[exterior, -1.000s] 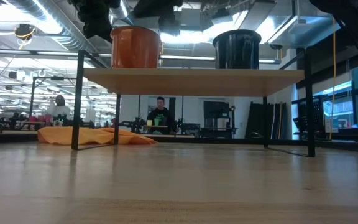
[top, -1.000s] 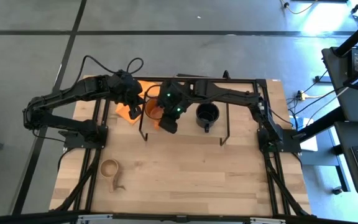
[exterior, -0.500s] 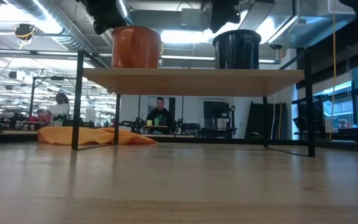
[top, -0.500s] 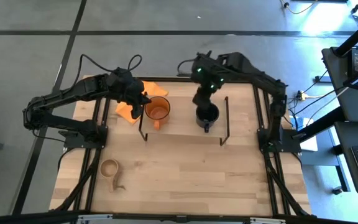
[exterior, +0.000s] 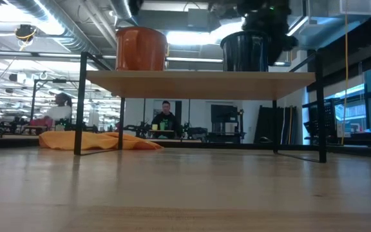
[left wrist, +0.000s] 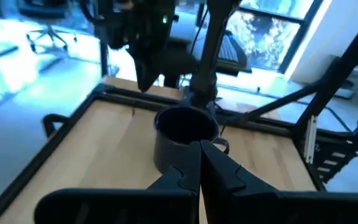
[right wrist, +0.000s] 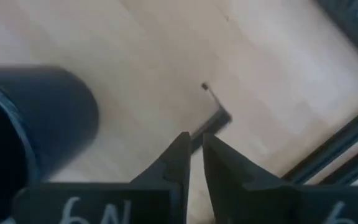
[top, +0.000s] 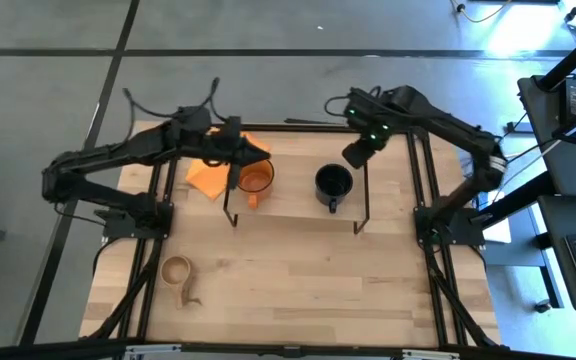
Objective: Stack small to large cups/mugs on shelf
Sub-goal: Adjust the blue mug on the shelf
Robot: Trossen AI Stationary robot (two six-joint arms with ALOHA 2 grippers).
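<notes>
hovering right claw (top: 352, 157) raised beside dark mug (top: 333, 183)

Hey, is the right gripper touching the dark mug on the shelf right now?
Apart. The high view shows the right gripper off to one side of the dark mug, with bare shelf between them.

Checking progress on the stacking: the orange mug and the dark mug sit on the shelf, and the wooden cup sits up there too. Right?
Not quite. The orange mug and the dark mug do sit on the shelf, but the high view shows the wooden cup lying on the tabletop near the front left, not on the shelf.
</notes>
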